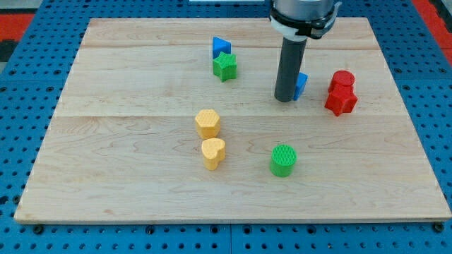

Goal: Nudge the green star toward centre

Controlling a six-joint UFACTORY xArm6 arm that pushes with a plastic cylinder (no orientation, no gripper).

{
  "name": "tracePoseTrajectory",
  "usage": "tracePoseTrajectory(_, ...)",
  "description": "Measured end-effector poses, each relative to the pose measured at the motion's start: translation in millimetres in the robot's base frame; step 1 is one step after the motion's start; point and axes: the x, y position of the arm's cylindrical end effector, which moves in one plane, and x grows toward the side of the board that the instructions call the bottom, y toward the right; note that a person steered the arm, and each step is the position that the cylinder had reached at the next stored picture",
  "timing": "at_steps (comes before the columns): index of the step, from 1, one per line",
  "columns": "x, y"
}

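The green star (224, 66) sits on the wooden board (127, 141) above the middle, toward the view's top. A blue triangle (220, 46) touches it just above. My tip (285, 99) is the lower end of the dark rod, well to the right of the green star and slightly lower. It stands right against a blue block (301, 85), which the rod partly hides, so its shape is unclear.
A red round block (342, 80) and a red star-like block (341, 101) sit together at the right. A yellow hexagon (207, 123) and a yellow heart (213, 152) stand below centre. A green cylinder (283, 160) is at the lower right.
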Motion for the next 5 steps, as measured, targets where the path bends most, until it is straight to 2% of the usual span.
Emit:
tracePoseTrajectory(1, -14, -45)
tracePoseTrajectory(2, -18, 11)
tracePoseTrajectory(3, -23, 32)
tracePoseTrajectory(4, -77, -27)
tracePoseTrajectory(5, -149, -24)
